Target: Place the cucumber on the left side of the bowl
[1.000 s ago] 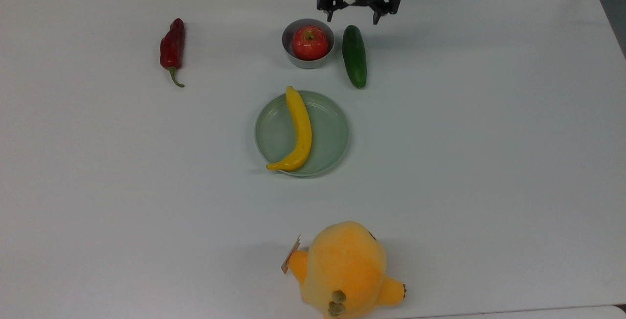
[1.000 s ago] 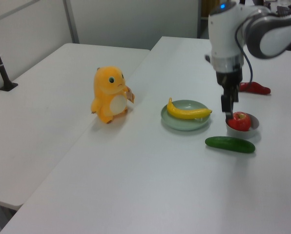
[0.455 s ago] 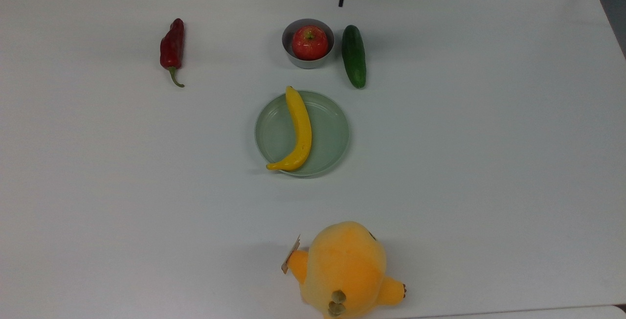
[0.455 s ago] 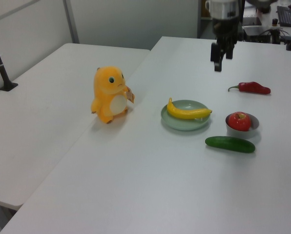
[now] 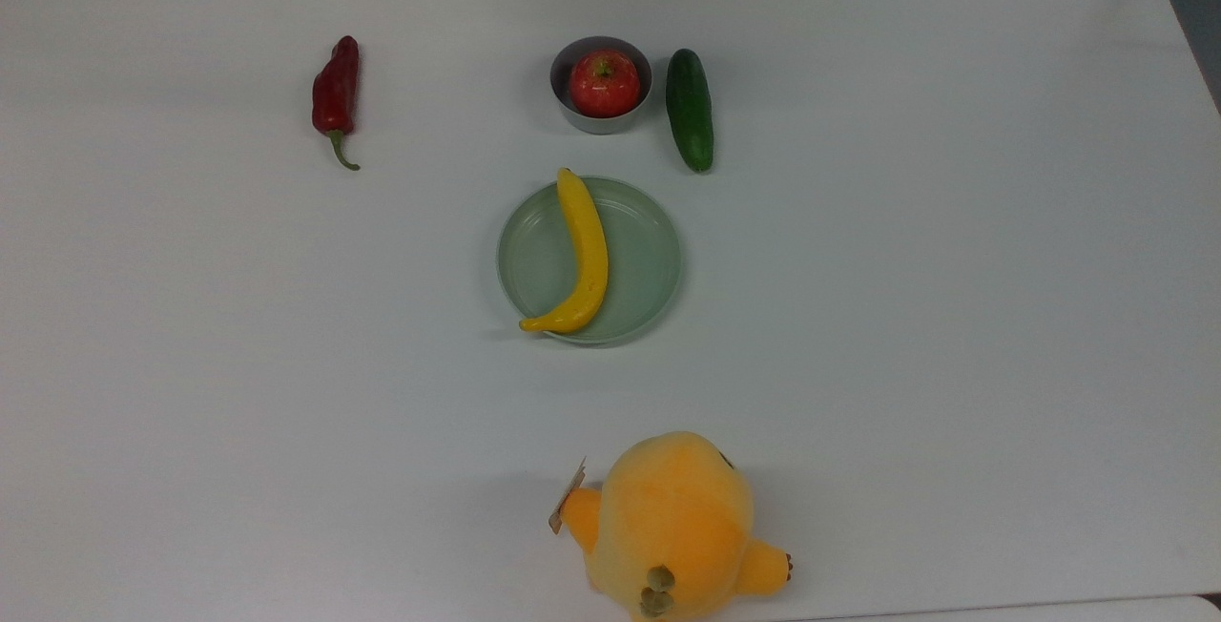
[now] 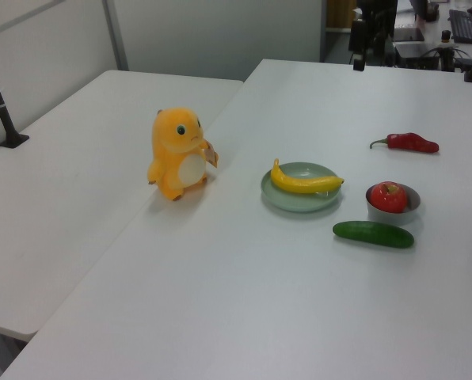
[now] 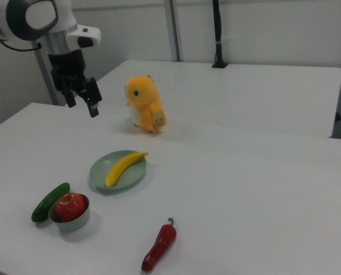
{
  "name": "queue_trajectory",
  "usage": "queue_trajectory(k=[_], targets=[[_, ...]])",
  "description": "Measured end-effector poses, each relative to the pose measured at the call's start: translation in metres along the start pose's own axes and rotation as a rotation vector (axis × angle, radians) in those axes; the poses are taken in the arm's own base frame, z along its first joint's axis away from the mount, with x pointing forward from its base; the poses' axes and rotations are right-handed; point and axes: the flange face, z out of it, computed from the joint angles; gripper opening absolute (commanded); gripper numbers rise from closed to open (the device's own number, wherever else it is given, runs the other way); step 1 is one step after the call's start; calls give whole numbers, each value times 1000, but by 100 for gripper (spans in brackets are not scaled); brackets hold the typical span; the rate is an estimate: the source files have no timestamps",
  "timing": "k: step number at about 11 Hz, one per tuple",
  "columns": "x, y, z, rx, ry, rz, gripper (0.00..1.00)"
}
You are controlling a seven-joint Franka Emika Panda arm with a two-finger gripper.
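The dark green cucumber (image 5: 690,109) lies flat on the white table, close against the top view's right side of the small grey bowl (image 5: 561,64). A red apple (image 5: 604,83) sits in that bowl. In the left view the cucumber (image 6: 373,233) lies just in front of the bowl (image 6: 411,209). In the right view the cucumber (image 7: 50,201) is at the bowl's (image 7: 73,221) left. My gripper (image 7: 82,102) hangs high above the table's far left in the right view, well away from both, open and holding nothing.
A pale green plate (image 5: 649,259) with a yellow banana (image 5: 584,255) sits below the bowl in the top view. A red chili pepper (image 5: 336,94) lies at the top view's left. An orange plush toy (image 5: 672,522) stands near the bottom edge.
The gripper has risen from beside the bowl and cucumber and pulled back past the top view's upper edge. The cucumber, bowl and other objects have not moved.
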Motion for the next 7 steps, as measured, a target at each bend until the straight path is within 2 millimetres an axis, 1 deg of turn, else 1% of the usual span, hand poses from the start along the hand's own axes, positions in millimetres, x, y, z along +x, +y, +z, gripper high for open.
queue_trajectory(k=[2,3,4,5,7], targets=[[5,30,-5,28,5,-89,100],[7,43,-6,60,5,-168,100],[9,52,-6,99,10,-264,100],[10,55,-7,124,17,-325,100],[10,51,-7,132,27,-349,100]])
